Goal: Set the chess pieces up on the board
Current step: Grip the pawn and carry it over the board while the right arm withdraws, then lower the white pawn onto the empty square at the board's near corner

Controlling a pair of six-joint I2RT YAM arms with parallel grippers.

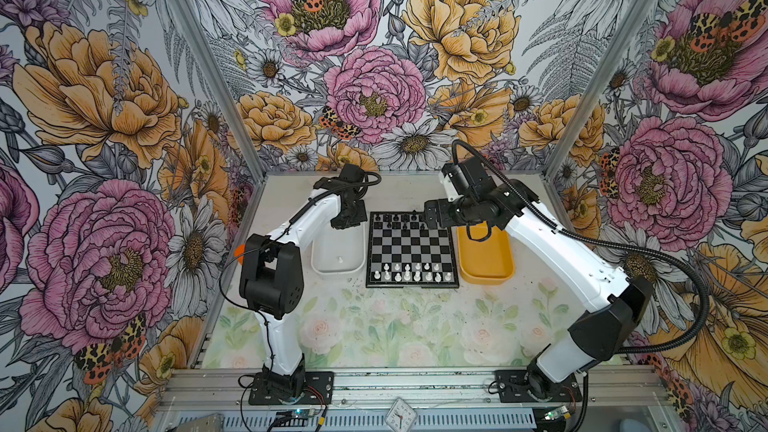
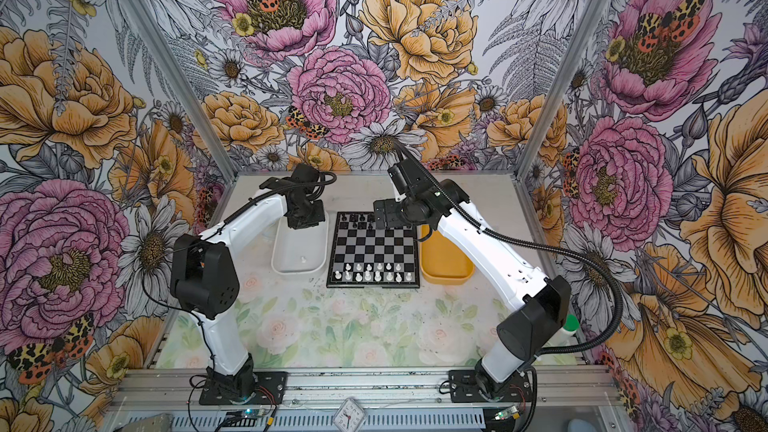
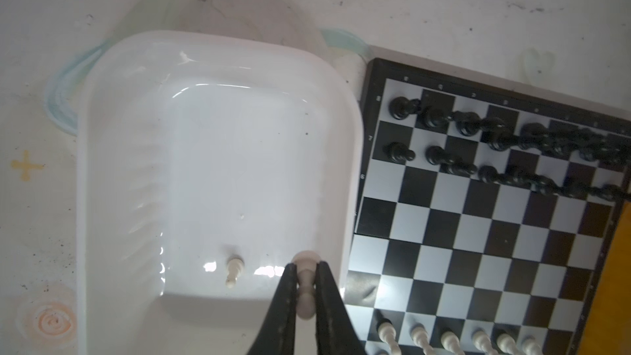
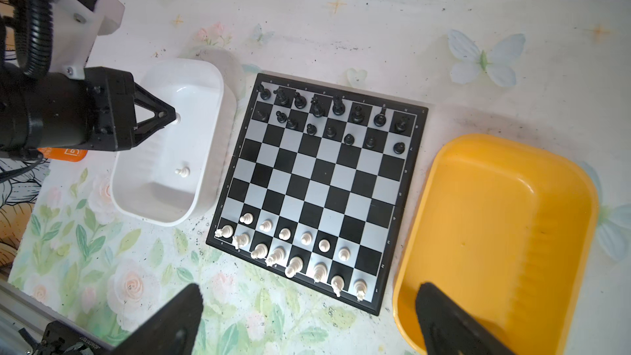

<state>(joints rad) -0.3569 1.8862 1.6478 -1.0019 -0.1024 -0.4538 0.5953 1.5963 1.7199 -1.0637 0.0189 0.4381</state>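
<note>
The board [image 1: 411, 248] [image 2: 374, 249] lies between two trays. Black chess pieces [image 4: 317, 107] fill its two far rows. White chess pieces [image 4: 293, 251] stand in its two near rows. My left gripper [image 3: 305, 269] [image 4: 174, 117] hangs over the white tray [image 1: 336, 271], shut on a white pawn [image 3: 306, 297] held by its neck. One more white pawn [image 3: 234, 269] [image 4: 182, 172] stands upright in that tray. My right gripper [image 4: 309, 297] [image 1: 430, 218] is open and empty, high above the board's far right corner.
The yellow tray [image 1: 486, 268] [image 4: 495, 233] sits right of the board, with nothing showing in it. The right arm's forearm crosses above its far end. The board's four middle rows [image 4: 321, 172] hold no pieces. Walls close the table at back and sides.
</note>
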